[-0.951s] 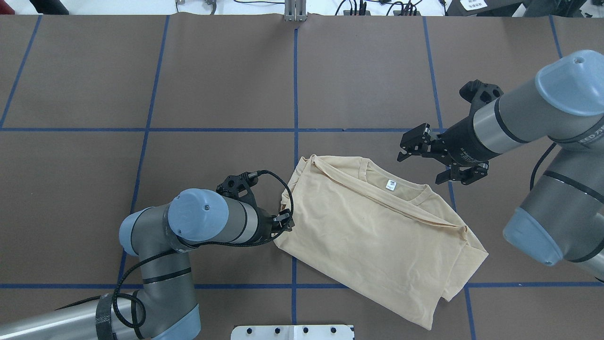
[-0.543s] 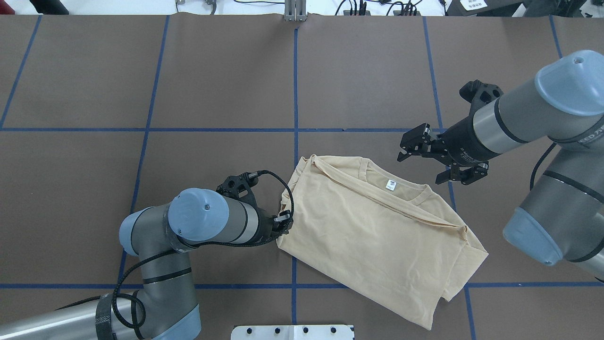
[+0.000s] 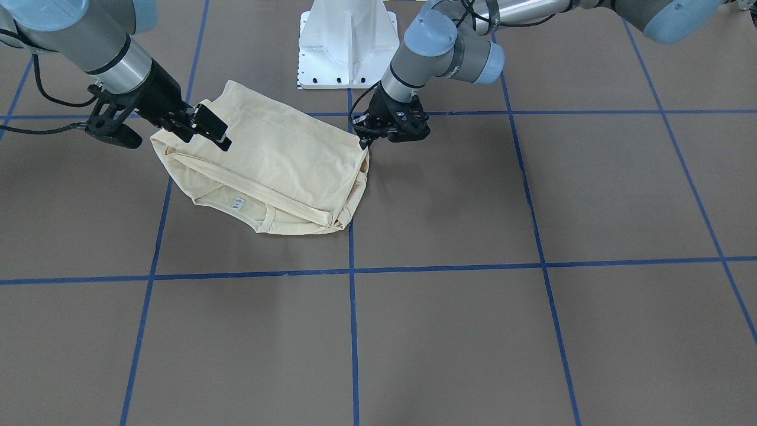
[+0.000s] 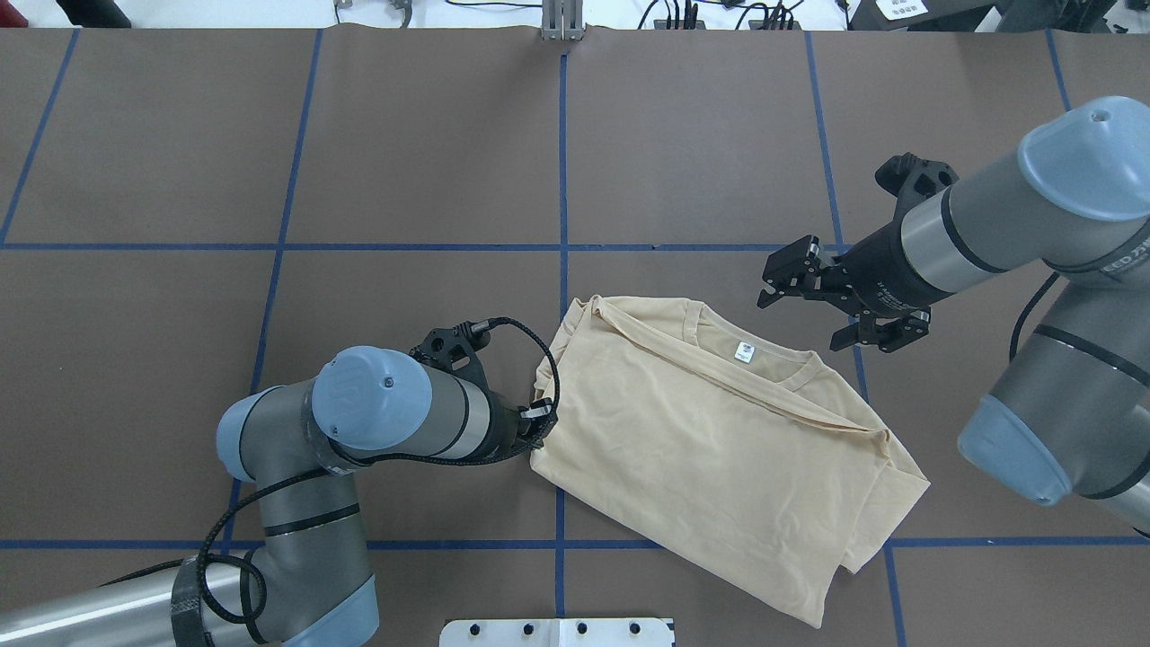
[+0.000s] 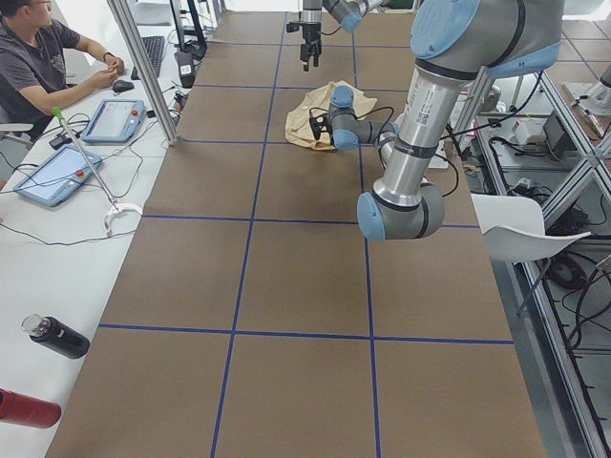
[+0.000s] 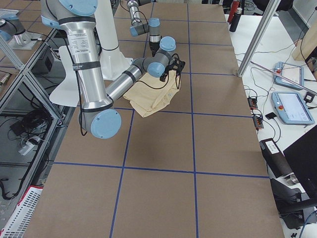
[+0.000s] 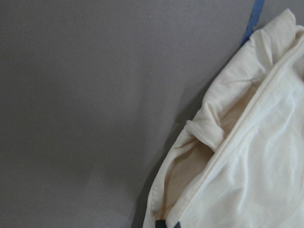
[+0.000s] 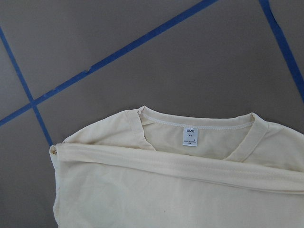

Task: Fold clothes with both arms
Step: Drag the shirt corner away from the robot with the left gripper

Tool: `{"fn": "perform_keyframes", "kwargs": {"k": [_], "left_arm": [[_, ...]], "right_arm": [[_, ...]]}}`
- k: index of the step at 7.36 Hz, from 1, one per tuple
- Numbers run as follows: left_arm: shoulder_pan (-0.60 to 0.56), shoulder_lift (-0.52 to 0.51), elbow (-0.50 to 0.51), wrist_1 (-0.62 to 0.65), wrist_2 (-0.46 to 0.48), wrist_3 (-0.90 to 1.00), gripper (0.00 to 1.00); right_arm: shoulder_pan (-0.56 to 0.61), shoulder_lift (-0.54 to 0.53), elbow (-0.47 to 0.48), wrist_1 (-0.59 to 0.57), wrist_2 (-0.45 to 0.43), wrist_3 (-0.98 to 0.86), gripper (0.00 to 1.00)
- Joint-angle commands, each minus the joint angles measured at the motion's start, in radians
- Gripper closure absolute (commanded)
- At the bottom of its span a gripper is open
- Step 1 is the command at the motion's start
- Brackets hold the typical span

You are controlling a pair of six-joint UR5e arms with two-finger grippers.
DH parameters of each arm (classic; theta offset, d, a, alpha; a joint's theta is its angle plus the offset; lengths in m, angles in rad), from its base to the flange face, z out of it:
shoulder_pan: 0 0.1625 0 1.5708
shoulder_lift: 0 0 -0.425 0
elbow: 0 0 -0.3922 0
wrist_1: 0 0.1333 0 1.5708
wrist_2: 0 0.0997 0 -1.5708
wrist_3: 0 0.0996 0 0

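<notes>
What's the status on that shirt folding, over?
Left gripper looks shut on shirt edge. Right gripper open, hovering at its far edge. Shirt partly folded, lying flat. Nothing in the way.

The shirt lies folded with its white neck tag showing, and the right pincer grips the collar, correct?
No: the right pincer hangs open, clear of the collar of the shirt, as the overhead view shows. The tag does show.

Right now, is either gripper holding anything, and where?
Left gripper seems pinched on the side edge of the shirt. Right gripper hangs open near the collar, holding nothing.
</notes>
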Motion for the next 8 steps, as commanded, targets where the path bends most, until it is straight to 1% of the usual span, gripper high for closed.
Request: {"fn": "perform_keyframes", "kwargs": {"k": [1,3,4,5,8], "left_arm": [[-0.063,-0.001,0.0,0.055,-0.003,0.016,1.0],[-0.132,-0.006,0.037,0.062,-0.001,0.076,1.0],[-0.153,-0.043,0.075,0.062,0.0,0.082,1.0],[-0.17,-0.102,0.148,0.062,0.003,0.084,1.0],[-0.252,-0.19,0.307,0.044,0.005,0.196,1.0]], "right_arm": [[0.0,-0.001,0.003,0.0,0.0,0.001,0.0],[0.0,0.002,0.003,0.0,0.0,0.001,0.0],[-0.002,0.002,0.002,0.0,0.0,0.001,0.0],[-0.002,0.004,0.002,0.0,0.0,0.0,0.0],[-0.003,0.002,-0.003,0.0,-0.002,0.001,0.0]]}}
